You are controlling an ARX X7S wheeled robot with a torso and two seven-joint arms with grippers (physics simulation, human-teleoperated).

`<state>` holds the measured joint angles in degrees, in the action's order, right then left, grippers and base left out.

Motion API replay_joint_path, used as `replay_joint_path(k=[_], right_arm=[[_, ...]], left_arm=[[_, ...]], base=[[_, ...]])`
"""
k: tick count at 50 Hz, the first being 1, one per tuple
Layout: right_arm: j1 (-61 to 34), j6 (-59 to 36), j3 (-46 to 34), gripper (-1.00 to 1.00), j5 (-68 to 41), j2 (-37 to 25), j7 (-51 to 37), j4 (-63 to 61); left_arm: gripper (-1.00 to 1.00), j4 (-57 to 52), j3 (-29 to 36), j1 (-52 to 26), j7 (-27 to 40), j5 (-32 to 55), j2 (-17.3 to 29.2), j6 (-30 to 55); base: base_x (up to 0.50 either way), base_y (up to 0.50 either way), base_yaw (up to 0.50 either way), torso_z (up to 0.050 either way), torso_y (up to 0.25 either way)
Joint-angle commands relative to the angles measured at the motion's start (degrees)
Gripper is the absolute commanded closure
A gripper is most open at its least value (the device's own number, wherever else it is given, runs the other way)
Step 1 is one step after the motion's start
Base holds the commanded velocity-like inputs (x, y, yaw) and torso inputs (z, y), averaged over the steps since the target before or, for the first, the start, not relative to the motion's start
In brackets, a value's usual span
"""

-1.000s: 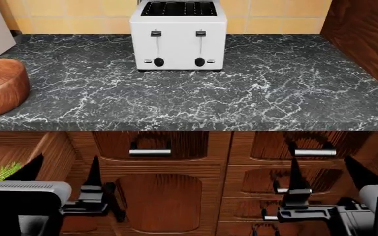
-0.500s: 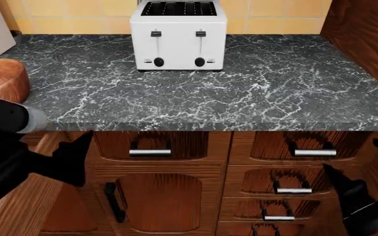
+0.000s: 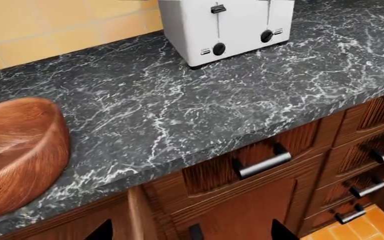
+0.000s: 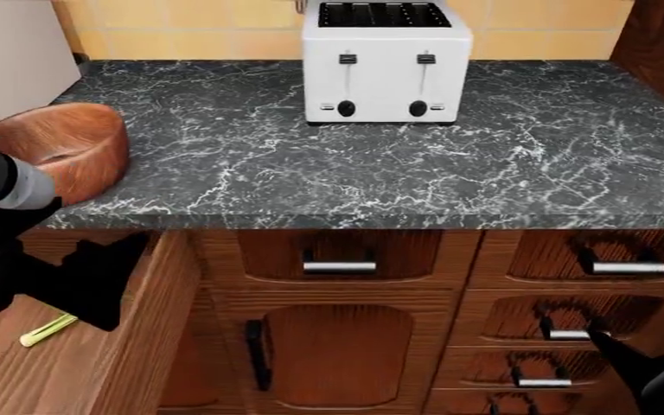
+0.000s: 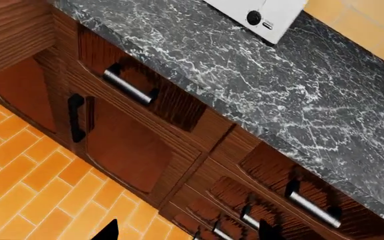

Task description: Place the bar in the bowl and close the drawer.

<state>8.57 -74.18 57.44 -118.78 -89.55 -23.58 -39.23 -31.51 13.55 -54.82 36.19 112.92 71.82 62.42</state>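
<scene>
**View swings left, bar not yet in sight**

Compared with half a second ago, your head view has turned to the left. The toaster [image 4: 386, 60] now sits right of the middle of the frame, the bowl [image 4: 61, 147] shows almost whole at the upper left, and the open drawer [image 4: 159, 328] fills the lower left corner. This turn makes sense, because both places you need, drawer and bowl, are now in one view.

The bowl stands on the countertop [image 4: 309, 181] close to its front edge, directly above the drawer, so the carry from one to the other should be short.

Your left gripper [image 3: 192, 234] hangs in front of the cabinets with its fingers spread wide and nothing between them. In the head view its arm is a dark shape over the drawer at the left edge, which suits a reach down into it.

Your right gripper [image 5: 186, 232] is also wide open and empty. It is low at the lower right of the head view, near the small drawers and well apart from the work.

I cannot see the bar in any view. Inside the drawer only a celery stalk [image 4: 49, 328] shows, and the left arm hides much of the floor of the drawer. I judge that you must first find the bar. The drawer stays open until then.
</scene>
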Motion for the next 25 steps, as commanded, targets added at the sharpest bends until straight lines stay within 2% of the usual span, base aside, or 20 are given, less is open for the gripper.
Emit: replay_joint_path(k=[1,12,25], right_arm=[[-1.67,-3.25,1.63,-1.0,-2.46,-0.45,-0.24,-0.05],[-1.47,-3.5,0.94,-1.0,-1.88,-0.45,-1.6,-0.27],[-1.8,-3.69,0.62,-1.0,-2.41,-0.45,-3.14,-0.46]], left_arm=[[-1.0,0.04,0.03,-0.48,-1.32,0.74,1.09,0.78],[-1.0,0.11,-0.01,-0.47,-1.33,0.74,1.24,0.82],[-1.0,-0.19,-0.92,0.97,-1.95,0.48,1.99,0.05]], base=[[0.0,0.5,0.0,0.0,0.0],[0.0,0.5,0.0,0.0,0.0],[-0.1,0.5,0.0,0.0,0.0]])
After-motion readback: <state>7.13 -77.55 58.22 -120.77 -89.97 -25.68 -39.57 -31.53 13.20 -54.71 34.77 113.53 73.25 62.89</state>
